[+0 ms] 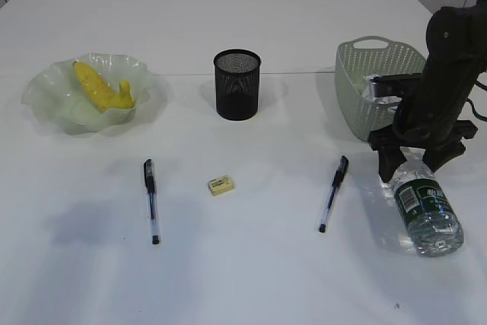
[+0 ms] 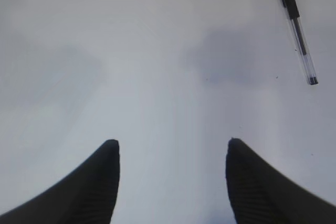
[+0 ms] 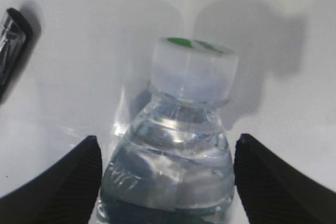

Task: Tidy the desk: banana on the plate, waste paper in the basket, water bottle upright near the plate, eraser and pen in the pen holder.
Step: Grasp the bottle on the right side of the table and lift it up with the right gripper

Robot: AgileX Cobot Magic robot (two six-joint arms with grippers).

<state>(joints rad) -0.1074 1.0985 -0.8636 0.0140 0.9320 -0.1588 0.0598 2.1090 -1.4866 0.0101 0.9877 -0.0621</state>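
A clear water bottle [image 1: 424, 207] with a dark green label lies on its side at the right, its white cap [image 3: 193, 69] pointing away. My right gripper [image 1: 411, 161] is open, with its fingers [image 3: 167, 140] on either side of the bottle's shoulder. My left gripper [image 2: 170, 142] is open and empty above bare table. The banana [image 1: 100, 87] lies on the wavy glass plate [image 1: 46, 100]. A yellow eraser [image 1: 221, 184] and two pens [image 1: 151, 199] [image 1: 333, 192] lie on the table. The black mesh pen holder [image 1: 237, 85] stands at the middle back.
A pale green basket [image 1: 358, 74] stands behind the right arm, with something white like paper [image 1: 375, 85] inside. One pen [image 2: 295, 24] shows at the top right of the left wrist view. Another pen's end [image 3: 10, 30] lies left of the bottle.
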